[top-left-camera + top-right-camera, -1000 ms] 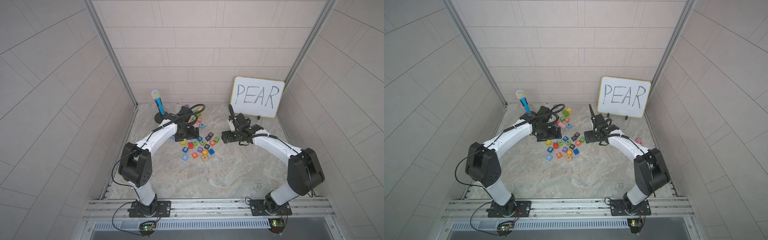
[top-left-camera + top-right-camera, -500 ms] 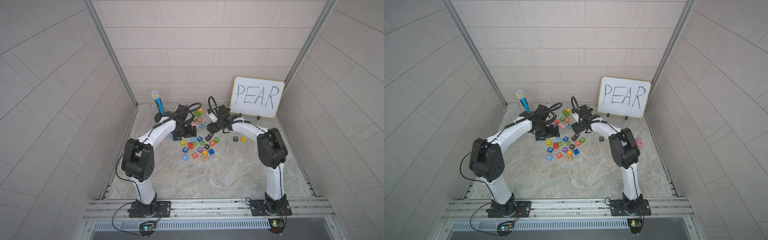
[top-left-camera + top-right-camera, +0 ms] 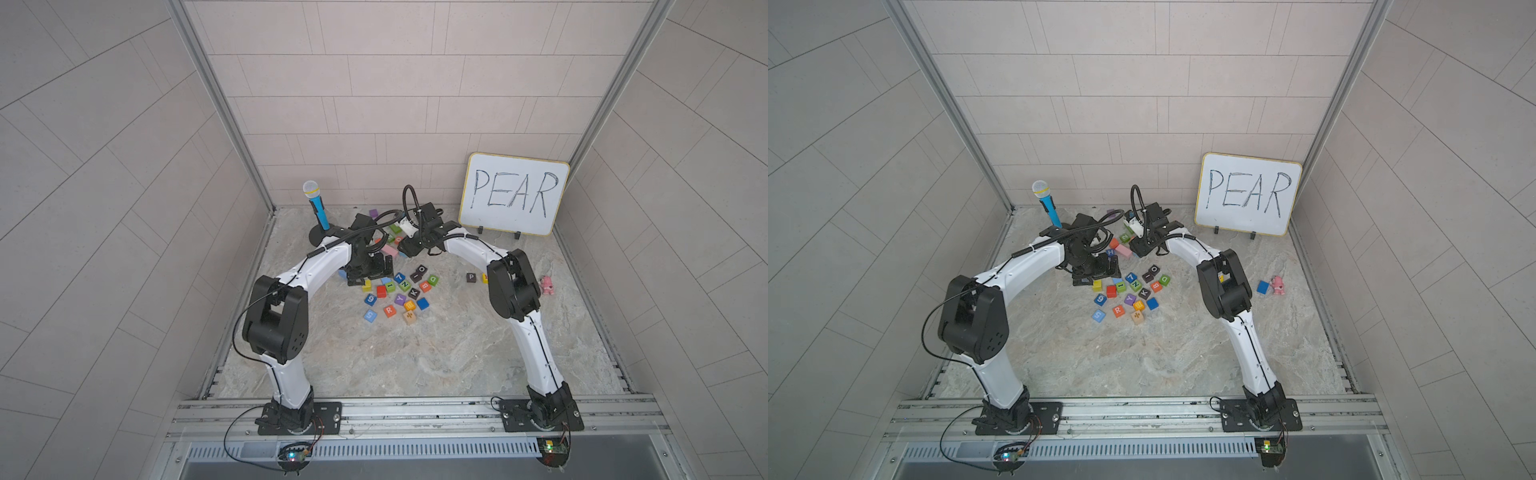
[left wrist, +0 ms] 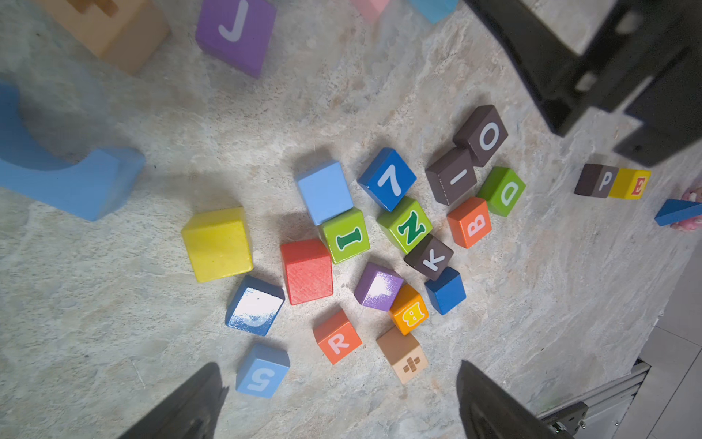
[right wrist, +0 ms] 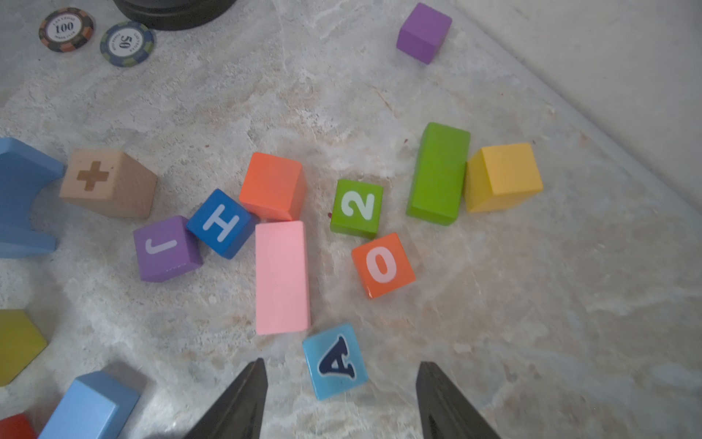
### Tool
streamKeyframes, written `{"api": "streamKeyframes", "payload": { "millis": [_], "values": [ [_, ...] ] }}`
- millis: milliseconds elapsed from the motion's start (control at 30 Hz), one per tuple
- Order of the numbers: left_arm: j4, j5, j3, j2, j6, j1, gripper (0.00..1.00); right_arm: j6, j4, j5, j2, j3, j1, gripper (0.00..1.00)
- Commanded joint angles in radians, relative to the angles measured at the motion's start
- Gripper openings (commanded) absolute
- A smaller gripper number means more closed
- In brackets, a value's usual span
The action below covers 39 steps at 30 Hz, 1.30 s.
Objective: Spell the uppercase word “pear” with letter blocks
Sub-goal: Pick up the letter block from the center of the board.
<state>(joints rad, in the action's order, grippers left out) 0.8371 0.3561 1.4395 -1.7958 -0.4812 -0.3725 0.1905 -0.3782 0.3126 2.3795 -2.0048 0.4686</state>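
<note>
The black P block (image 4: 596, 180) and the yellow E block (image 4: 630, 184) stand side by side on the right of the floor; in a top view the P block (image 3: 471, 277) shows beside the right arm's elbow. My right gripper (image 5: 342, 399) is open at the back cluster. The light blue A block (image 5: 335, 361) lies between its fingers with a gap on each side. The orange-red R block (image 4: 337, 342) lies at the near edge of the middle pile, just ahead of my open, empty left gripper (image 4: 338, 403). In both top views the R block (image 3: 389, 310) (image 3: 1118, 310) is plain to see.
A whiteboard (image 3: 514, 194) reading PEAR leans at the back right, a blue microphone (image 3: 316, 203) at the back left. Several digit, letter and plain blocks crowd the middle. A long pink block (image 5: 281, 277) lies close to the A block. A pink toy (image 3: 547, 285) sits at the right, poker chips (image 5: 66, 29) at the back.
My right arm has swung left and back, away from the P and E blocks, to the back cluster. The left arm has barely moved.
</note>
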Motion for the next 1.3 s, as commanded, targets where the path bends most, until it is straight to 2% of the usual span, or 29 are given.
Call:
{"api": "streamKeyframes", "payload": {
  "millis": [0, 800, 1267],
  "values": [
    [-0.002, 0.005, -0.017, 0.016, -0.007, 0.004, 1.00, 0.031, -0.071, 0.013, 0.043, -0.051, 0.009, 0.63],
    [-0.024, 0.002, -0.056, 0.044, -0.015, 0.010, 1.00, 0.034, -0.174, -0.035, 0.116, -0.138, 0.010, 0.43],
    [-0.032, 0.004, -0.073, 0.048, -0.015, 0.014, 1.00, 0.012, -0.230, -0.040, 0.170, -0.222, 0.015, 0.40]
  ]
}}
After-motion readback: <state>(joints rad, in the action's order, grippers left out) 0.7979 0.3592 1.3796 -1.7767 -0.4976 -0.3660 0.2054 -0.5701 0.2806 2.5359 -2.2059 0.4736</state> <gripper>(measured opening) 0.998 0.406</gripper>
